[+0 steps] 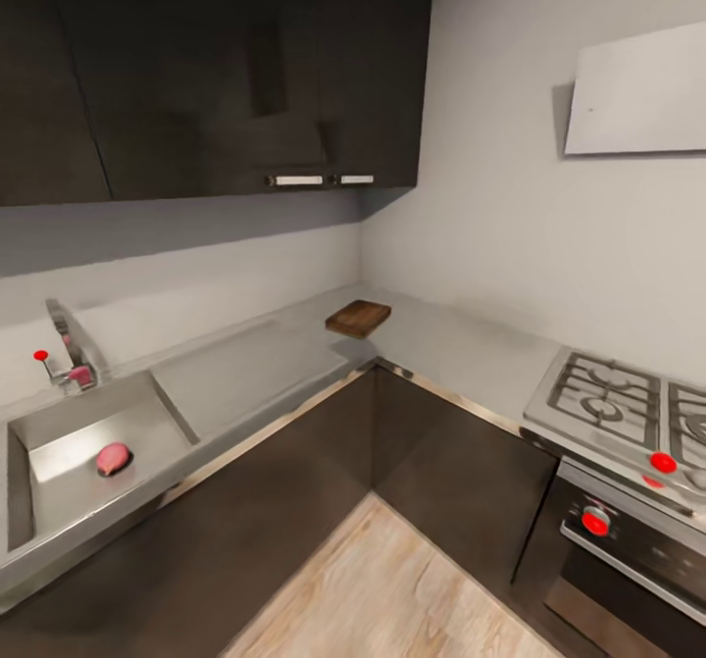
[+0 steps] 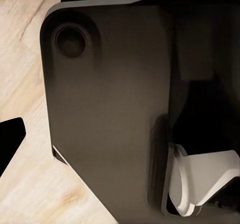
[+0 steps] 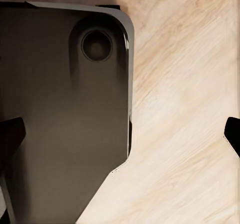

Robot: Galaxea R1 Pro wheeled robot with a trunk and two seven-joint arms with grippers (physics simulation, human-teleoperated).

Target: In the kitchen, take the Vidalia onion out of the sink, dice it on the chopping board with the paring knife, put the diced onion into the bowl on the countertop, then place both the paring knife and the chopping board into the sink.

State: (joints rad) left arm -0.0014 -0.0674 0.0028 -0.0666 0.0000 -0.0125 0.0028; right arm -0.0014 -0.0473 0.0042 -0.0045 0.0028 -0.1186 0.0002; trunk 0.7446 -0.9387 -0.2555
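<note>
floor point(image 1: 392, 589); one onion point(image 1: 113, 458) in sink point(image 1: 59, 501); one chopping board point(image 1: 358, 318) on countertop point(image 1: 245, 374)

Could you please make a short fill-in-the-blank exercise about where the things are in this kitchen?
1. The pink onion lies inside the ____.
2. The wooden board rests on the counter in the ____ where its two runs meet.
3. The knobs on the stove are ____ in colour.
4. The floor is made of pale ____.

Missing words: sink; corner; red; wood
</note>
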